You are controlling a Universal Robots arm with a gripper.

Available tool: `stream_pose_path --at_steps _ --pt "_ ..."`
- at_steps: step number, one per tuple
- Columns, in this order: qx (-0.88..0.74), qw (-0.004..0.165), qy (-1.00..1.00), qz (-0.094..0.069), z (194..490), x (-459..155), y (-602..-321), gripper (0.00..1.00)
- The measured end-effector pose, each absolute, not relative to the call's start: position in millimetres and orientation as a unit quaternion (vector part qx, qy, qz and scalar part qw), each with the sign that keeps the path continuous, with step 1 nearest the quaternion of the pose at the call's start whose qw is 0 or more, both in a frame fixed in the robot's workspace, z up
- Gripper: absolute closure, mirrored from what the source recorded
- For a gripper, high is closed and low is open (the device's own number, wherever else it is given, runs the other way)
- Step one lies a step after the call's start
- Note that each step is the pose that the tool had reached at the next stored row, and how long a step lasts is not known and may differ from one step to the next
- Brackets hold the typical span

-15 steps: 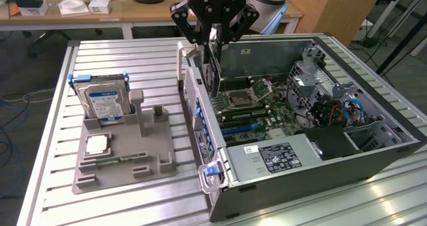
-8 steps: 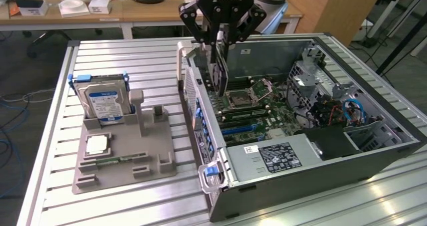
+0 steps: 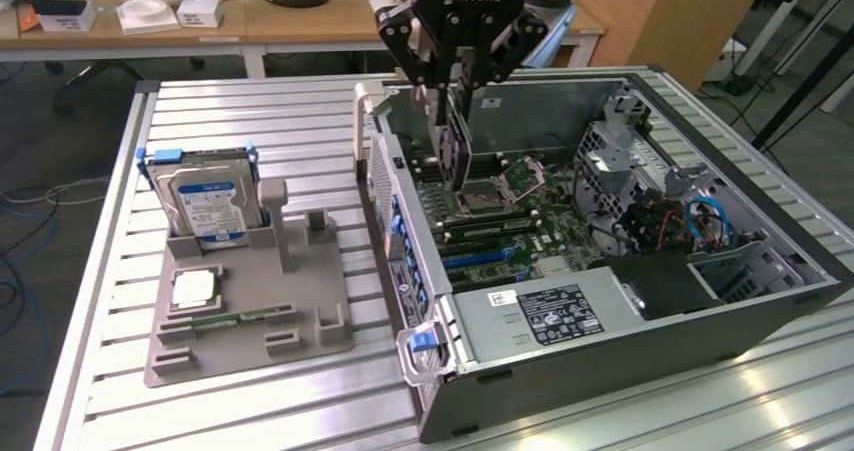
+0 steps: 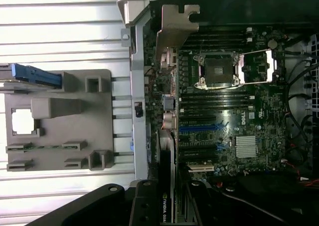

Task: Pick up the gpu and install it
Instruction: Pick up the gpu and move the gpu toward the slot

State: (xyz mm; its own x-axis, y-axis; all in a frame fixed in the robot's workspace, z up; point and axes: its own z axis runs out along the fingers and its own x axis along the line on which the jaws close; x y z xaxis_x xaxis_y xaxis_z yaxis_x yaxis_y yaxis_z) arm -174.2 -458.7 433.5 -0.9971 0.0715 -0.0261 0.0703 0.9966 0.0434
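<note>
1. Jaws clamp the gpu upright by its top edge.
2. The gpu hangs inside the open case, over the motherboard, toward the table's far edge.

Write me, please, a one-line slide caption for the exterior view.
End effector holding the gpu upright over the motherboard inside the open computer case; a hard drive stands in the grey fixture.
</note>
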Motion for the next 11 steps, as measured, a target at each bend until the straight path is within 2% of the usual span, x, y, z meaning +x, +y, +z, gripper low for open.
stream_pose_path --at_steps 11 --pt "0.035 0.014 0.999 0.021 433.3 -155.0 -458.7 0.74"
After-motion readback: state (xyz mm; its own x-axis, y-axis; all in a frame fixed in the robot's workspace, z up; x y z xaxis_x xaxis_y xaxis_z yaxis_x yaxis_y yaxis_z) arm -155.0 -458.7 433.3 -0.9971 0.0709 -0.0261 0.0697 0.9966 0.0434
